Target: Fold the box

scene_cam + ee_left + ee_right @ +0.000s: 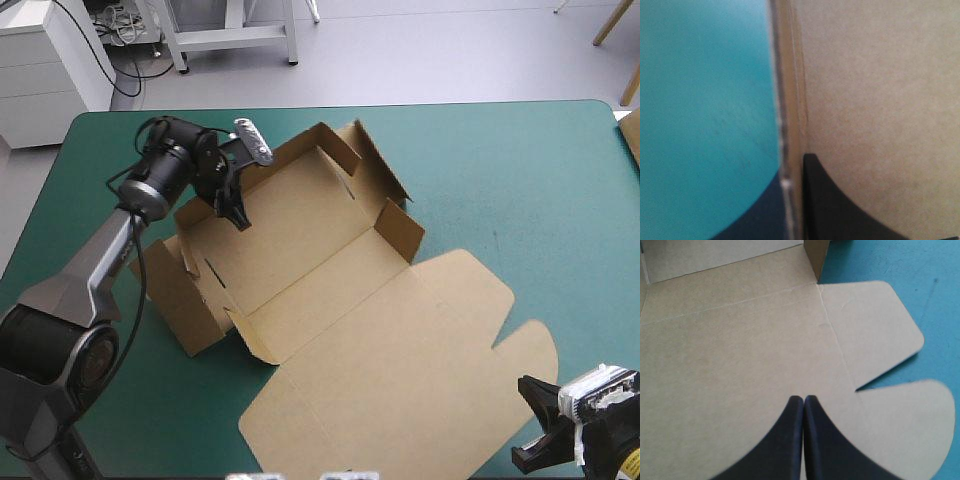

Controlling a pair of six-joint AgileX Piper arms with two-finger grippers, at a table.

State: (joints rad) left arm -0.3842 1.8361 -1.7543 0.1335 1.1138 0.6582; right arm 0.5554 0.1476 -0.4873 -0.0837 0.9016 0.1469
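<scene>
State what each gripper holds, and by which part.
The left gripper grips the box by the edge of a raised wall; the right gripper, shut, holds nothing.

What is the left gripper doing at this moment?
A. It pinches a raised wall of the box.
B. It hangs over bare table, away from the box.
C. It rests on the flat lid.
A: in the left wrist view the wall stands edge-on between the fingers of the left gripper, and the high view places it at the far-left side of the box.
</scene>
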